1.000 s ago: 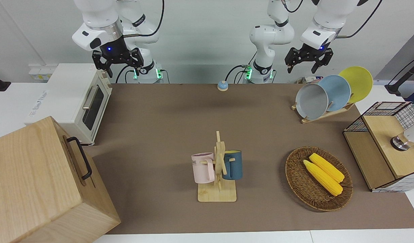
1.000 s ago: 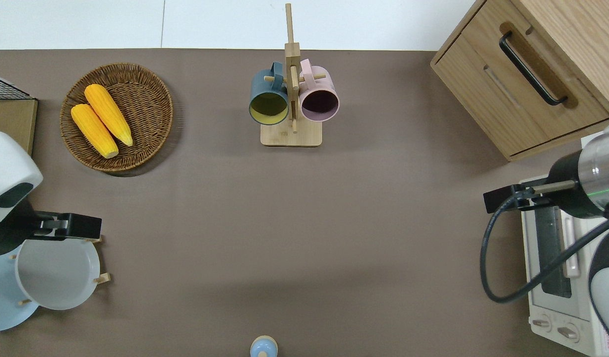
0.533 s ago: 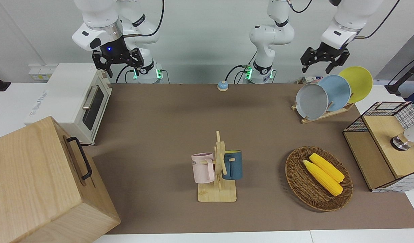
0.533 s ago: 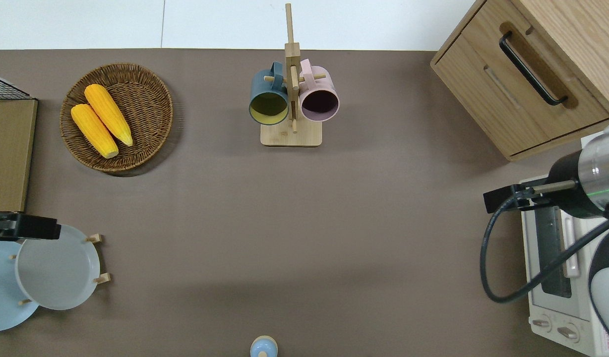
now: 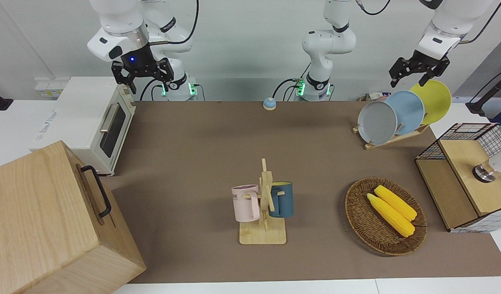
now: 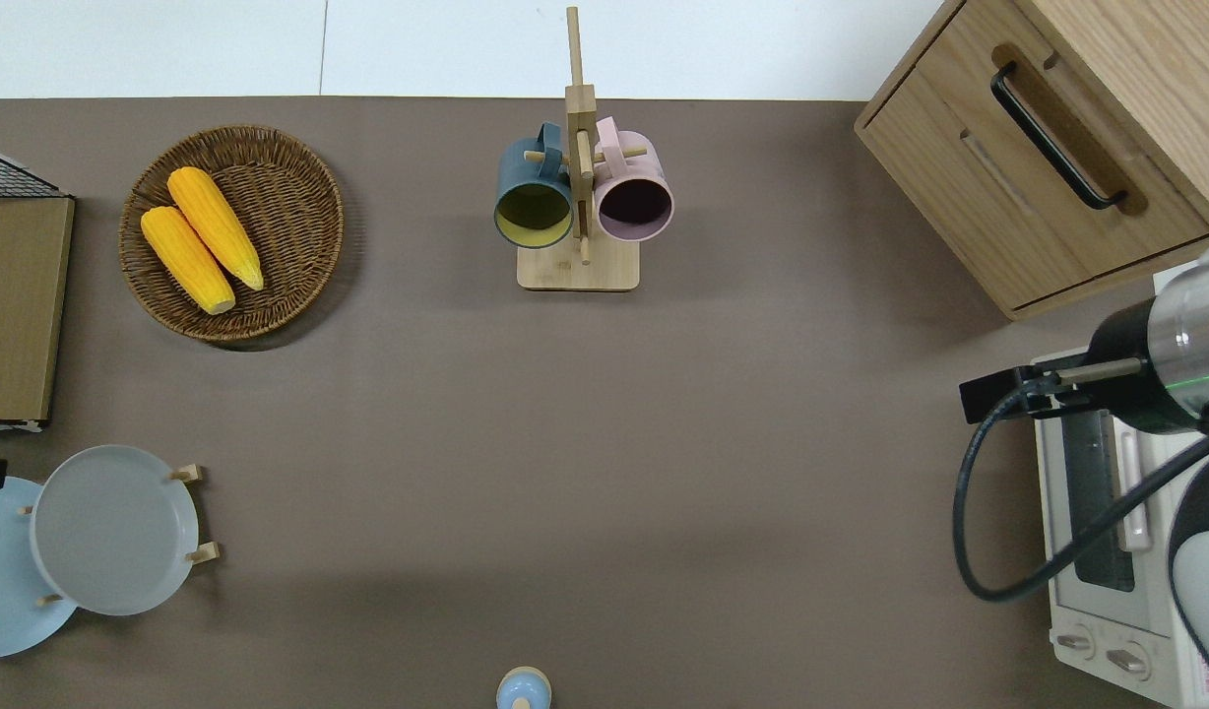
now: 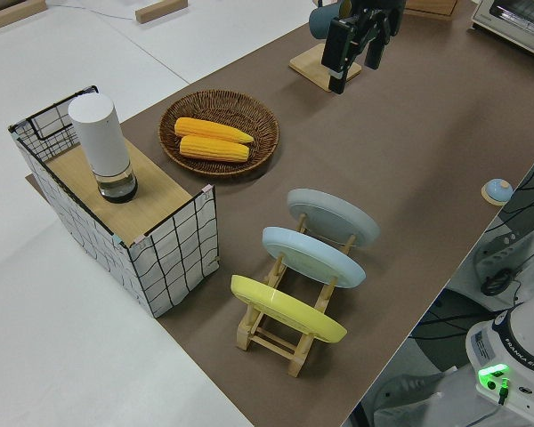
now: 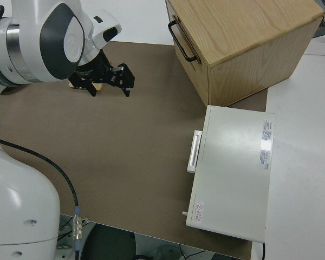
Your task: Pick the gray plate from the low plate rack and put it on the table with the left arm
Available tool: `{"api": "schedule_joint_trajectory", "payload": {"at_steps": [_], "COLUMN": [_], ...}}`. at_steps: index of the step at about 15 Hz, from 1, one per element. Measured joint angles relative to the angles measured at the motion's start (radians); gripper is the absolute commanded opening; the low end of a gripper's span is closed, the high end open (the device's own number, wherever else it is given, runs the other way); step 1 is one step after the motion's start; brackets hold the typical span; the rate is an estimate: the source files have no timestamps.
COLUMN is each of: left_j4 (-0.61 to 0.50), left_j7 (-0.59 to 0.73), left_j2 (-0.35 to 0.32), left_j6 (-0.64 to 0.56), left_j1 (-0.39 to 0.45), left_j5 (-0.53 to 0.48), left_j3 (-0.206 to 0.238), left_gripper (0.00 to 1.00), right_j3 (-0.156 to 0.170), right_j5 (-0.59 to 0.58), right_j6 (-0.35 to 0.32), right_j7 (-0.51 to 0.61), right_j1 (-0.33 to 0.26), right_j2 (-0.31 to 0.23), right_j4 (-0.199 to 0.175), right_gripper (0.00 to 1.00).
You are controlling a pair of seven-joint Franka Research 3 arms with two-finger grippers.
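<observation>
Table with a brown mat carries a rack toward the left arm's end. Three plates lean in it: gray plate in the end slot toward the middle of the table, then blue plate, then yellow plate. Left gripper hangs above the yellow plate, jaws spread and empty. Right arm is parked. Judging from this, descending here risks seizing or knocking the wrong plate, because the gray one sits two slots away.

Open brown table at centre. Mug tree stands at twelve o'clock, corn basket at ten, low plate rack with three plates at eight, toaster oven at four
</observation>
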Motion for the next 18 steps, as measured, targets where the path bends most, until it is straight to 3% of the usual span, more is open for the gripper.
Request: {"api": "schedule_joint_trajectory", "payload": {"at_steps": [11, 18], "left_j4": [-0.156, -0.312], "left_j7": [0.0, 0.013], "left_j2": [0.004, -0.017], "left_j6": [0.149, 0.28], "left_j1": [0.013, 0.023], "left_j5": [0.024, 0.033], "left_j3": [0.043, 0.064], "left_gripper": [1.0, 1.0], "right_j3": [0.0, 0.0], "right_j5": [0.0, 0.0], "right_j6": [0.0, 0.0], "right_j7": [0.0, 0.0], "right_j1": [0.0, 0.0], "right_j2": [0.0, 0.0], "right_j4": [0.0, 0.0], "right_gripper": [0.99, 0.99]}}
